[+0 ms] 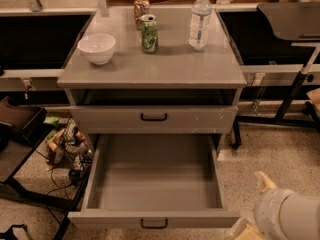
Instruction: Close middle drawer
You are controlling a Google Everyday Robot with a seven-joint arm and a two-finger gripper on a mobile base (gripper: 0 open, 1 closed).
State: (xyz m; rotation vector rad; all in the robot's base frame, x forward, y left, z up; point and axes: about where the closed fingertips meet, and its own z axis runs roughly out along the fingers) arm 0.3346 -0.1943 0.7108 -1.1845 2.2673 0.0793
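While one middle drawer point(155, 184) gapes, one hand point(264, 183) hangs lower right.

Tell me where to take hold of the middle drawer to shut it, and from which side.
Take the middle drawer by the black bar handle, centred on its low front panel, coming from the front. The drawer stands pulled far out, so a centred push inward should run it straight. The gripper sits low right, beside the drawer's front corner, apart from it.
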